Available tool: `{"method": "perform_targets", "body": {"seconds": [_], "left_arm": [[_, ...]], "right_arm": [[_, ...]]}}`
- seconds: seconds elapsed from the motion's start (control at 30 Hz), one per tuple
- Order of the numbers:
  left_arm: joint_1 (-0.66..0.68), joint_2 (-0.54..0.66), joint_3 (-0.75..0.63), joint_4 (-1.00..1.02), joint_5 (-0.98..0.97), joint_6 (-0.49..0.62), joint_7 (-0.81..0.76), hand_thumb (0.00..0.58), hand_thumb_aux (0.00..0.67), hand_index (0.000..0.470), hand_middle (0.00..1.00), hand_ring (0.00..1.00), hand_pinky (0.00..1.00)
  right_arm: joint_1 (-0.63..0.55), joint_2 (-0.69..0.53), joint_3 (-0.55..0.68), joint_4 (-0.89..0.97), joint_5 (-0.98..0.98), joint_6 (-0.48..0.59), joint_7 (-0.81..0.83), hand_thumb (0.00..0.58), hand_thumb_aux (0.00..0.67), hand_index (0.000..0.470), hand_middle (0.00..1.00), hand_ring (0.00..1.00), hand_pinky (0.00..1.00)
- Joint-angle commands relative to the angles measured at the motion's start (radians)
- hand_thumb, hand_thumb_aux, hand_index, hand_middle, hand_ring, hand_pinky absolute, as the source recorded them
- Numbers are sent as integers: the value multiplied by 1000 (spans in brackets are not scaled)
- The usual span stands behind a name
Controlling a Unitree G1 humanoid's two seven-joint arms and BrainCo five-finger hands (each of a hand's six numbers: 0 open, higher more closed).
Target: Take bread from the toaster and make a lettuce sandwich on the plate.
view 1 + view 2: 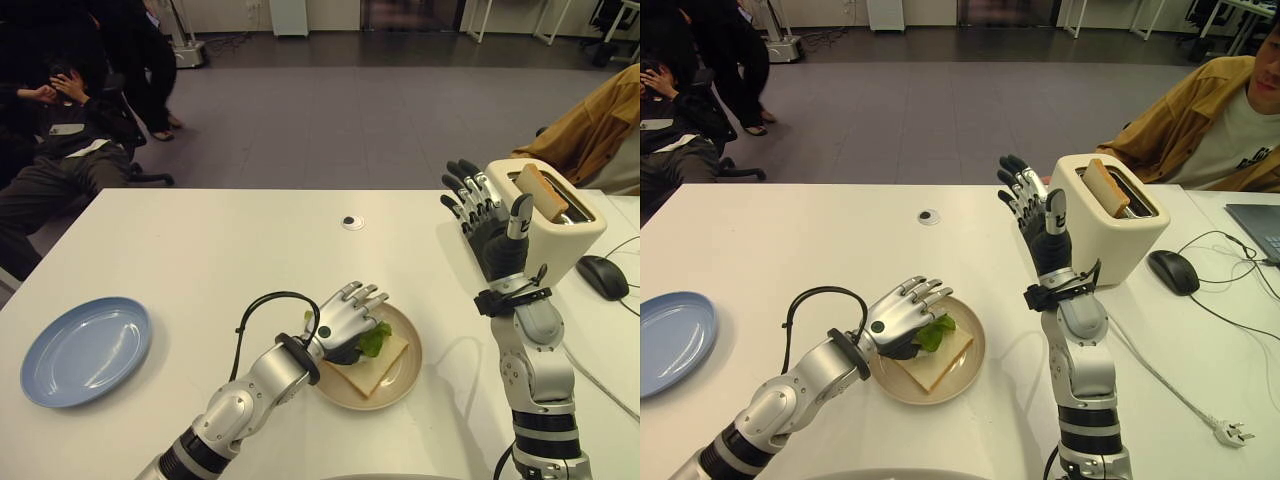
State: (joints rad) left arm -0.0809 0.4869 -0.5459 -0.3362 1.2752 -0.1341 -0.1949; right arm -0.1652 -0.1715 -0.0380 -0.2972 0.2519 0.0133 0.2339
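A cream toaster (pixel 570 235) stands at the table's right, with one slice of bread (pixel 541 192) sticking up from its slot. My right hand (pixel 482 212) is raised upright just left of the toaster, fingers spread and holding nothing. On the tan plate (pixel 400 380) near the front lies a slice of bread (pixel 380 368) with green lettuce (pixel 376 338) on it. My left hand (pixel 345 318) hovers over the plate's left part with its fingers stretched out above the lettuce, holding nothing.
A blue plate (pixel 85 348) sits at the front left. A small black and white disc (pixel 352 222) lies mid-table. A computer mouse (pixel 601 276) and cables (pixel 1185 375) lie right of the toaster. A person in a tan shirt sits behind the toaster.
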Motion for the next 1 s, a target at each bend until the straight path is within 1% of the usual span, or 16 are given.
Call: {"method": "perform_targets", "body": {"seconds": [0.03, 0.2, 0.4, 0.47, 0.6, 0.73, 0.77, 0.83, 0.9, 1.0], "left_arm": [[19, -3, 4, 3, -12, -9, -3, 0, 0, 0, 0, 0, 0], [16, -27, 45, -48, -85, -3, -32, 0, 0, 0, 0, 0, 0], [8, -46, 152, -99, -249, 34, -101, 0, 0, 0, 0, 0, 0], [9, -57, 201, -108, -339, 63, -136, 0, 0, 0, 0, 0, 0], [15, -71, 298, -127, -491, 118, -178, 0, 0, 0, 0, 0, 0], [27, -76, 372, -131, -600, 164, -199, 0, 0, 0, 0, 0, 0], [26, -84, 394, -128, -633, 177, -198, 0, 0, 0, 0, 0, 0], [24, -137, 466, -117, -763, 224, -185, 0, 0, 0, 0, 0, 0], [32, -217, 548, -101, -931, 260, -155, 0, 0, 0, 0, 0, 0], [61, -326, 648, -84, -1159, 263, -111, 0, 0, 0, 0, 0, 0]], "right_arm": [[-2, -2, 0, 13, -17, -8, 5, 0, 0, 0, 0, 0, 0], [-1, -6, -5, 24, -26, -22, 7, 0, 0, 0, 0, 0, 0], [-12, -19, -19, 27, -37, -29, 4, 0, 0, 0, 0, 0, 0], [-19, -30, -31, 28, -45, -32, 0, 0, 0, 0, 0, 0, 0], [-38, -62, -72, 29, -59, -39, -12, 0, 0, 0, 0, 0, 0], [-77, -119, -141, 49, -70, -49, -21, 0, 0, 0, 0, 0, 0], [-89, -143, -165, 57, -91, -59, -33, 0, 0, 0, 0, 0, 0], [-109, -238, -199, 118, -250, -128, -94, 0, 0, 0, 0, 0, 0], [-132, -313, -217, 219, -355, -158, -138, 0, 0, 0, 0, 0, 0], [-162, -426, -197, 406, -523, -219, -221, 0, 0, 0, 0, 0, 0]]}}
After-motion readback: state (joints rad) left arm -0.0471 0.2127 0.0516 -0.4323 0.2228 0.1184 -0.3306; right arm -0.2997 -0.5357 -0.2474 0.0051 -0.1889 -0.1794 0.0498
